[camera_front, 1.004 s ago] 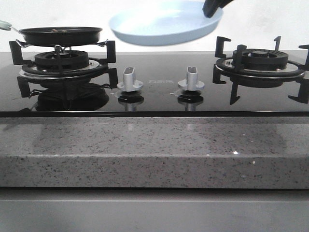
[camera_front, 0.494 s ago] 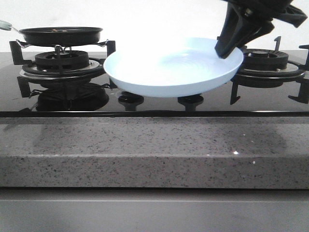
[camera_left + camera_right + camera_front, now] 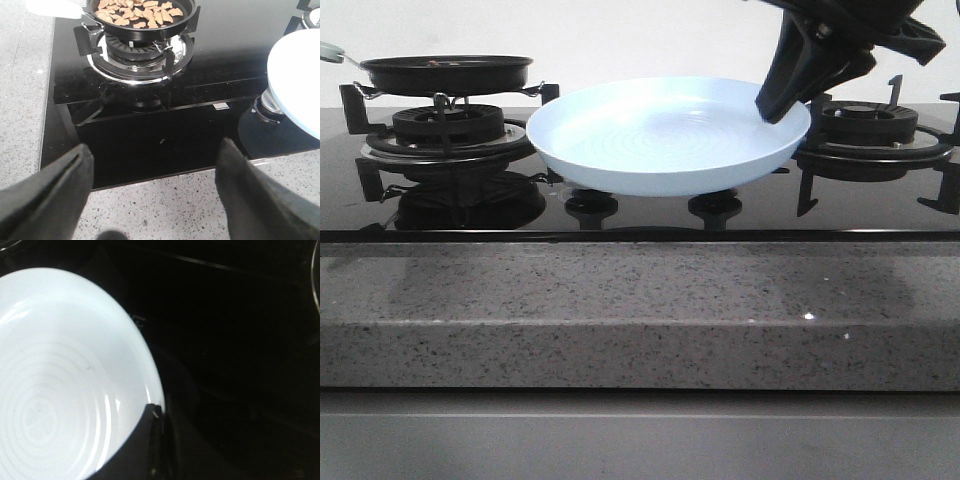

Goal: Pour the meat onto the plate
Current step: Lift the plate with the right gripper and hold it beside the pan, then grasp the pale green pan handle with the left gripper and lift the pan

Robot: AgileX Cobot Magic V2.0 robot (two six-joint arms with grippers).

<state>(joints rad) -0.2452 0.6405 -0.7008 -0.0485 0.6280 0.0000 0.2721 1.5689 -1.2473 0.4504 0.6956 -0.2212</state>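
grey speckled stone counter across the front, with a glossy black glass hob set into it. two gas burners with black pan supports on the hob: left burner, right burner, well apart. between them, pale light-blue plate, round and shallow, with faint concentric rings inside, nothing on it, tilted slightly, over the middle of the hob above the two control knobs, of which only the dark bases show under it. cannot tell whether resting on the knobs or held just clear.

black right gripper reaching down from the upper right, clamped on the plate's right rim; in the right wrist view one dark finger laid over the rim's edge, plate filling that side, dark glass beyond.

black frying pan sitting level on the left burner, pale handle sticking out to the left. in the left wrist view, meat spread inside the pan: many small flat reddish-brown slices, all in the pan, none on the plate seen at the edge.

left gripper spread wide, holding nothing, two dark fingers over the counter's front edge, near the left burner but apart from the pan.
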